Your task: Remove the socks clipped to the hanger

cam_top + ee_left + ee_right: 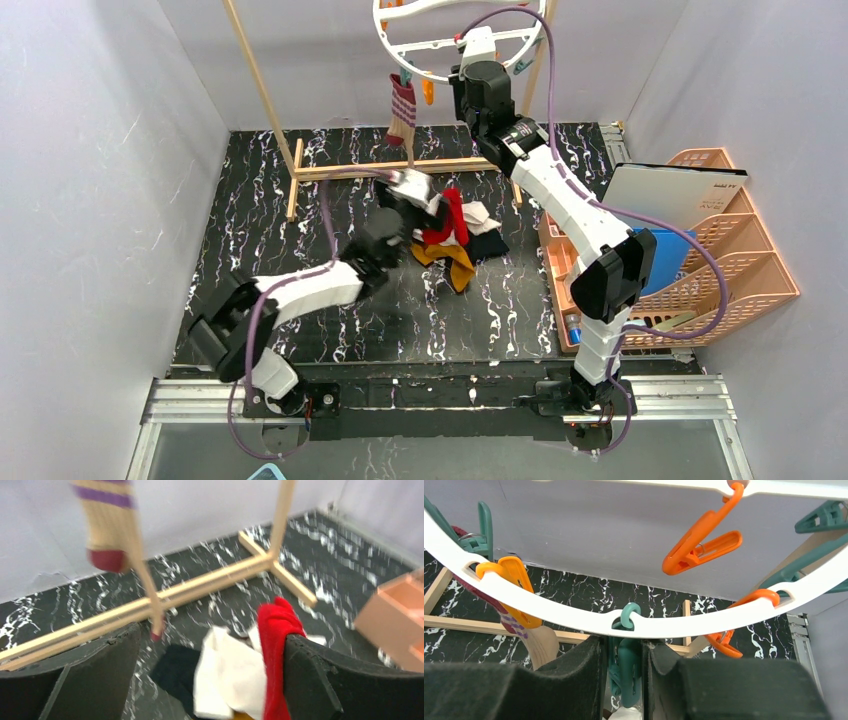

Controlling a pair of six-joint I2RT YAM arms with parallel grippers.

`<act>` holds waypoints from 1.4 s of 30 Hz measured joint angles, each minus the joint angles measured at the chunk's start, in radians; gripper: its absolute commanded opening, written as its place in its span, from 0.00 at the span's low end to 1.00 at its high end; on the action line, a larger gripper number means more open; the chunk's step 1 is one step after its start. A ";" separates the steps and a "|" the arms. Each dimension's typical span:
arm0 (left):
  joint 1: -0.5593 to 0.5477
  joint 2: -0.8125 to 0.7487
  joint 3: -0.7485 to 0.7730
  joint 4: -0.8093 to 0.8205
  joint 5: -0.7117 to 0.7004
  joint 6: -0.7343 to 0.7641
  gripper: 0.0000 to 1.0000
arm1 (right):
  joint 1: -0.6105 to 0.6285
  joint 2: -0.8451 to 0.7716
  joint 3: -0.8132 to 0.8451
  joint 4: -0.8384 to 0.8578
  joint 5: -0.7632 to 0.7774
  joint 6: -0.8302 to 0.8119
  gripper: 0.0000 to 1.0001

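The white ring hanger hangs at the top, with orange and teal clothespins. A pink/maroon striped sock hangs from a clip on its left side; it also shows in the left wrist view and the right wrist view. My right gripper is up at the ring, shut on a teal clothespin. Something white shows just below that pin. My left gripper is open, well above a pile of red, white, black and mustard socks. The red sock touches its right finger.
The light wooden pole frame stands behind the pile, with its base bars on the black marbled table. An orange basket rack holding a white board and a blue item stands at the right. Grey walls close in on the left, back and right.
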 measured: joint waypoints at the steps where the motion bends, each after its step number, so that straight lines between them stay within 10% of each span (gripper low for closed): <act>1: 0.047 -0.041 -0.017 0.002 0.050 -0.042 0.99 | -0.005 -0.003 -0.008 0.003 -0.005 0.000 0.01; 7: 0.290 -0.139 0.011 -0.039 0.264 -0.199 0.98 | -0.034 -0.041 -0.048 0.020 -0.036 0.009 0.01; 17: 0.356 -0.025 0.106 -0.163 0.378 -0.275 0.94 | -0.049 -0.085 -0.084 0.020 -0.060 0.016 0.03; 21: 0.410 0.012 0.129 -0.167 0.395 -0.297 0.98 | -0.061 -0.101 -0.104 0.032 -0.079 0.017 0.48; 29: 0.503 0.094 0.167 -0.123 0.488 -0.333 0.99 | -0.093 -0.135 -0.131 0.039 -0.091 0.038 0.98; 42: 0.564 0.191 0.217 -0.036 0.790 -0.361 0.98 | -0.140 -0.184 -0.209 0.043 -0.097 0.063 0.98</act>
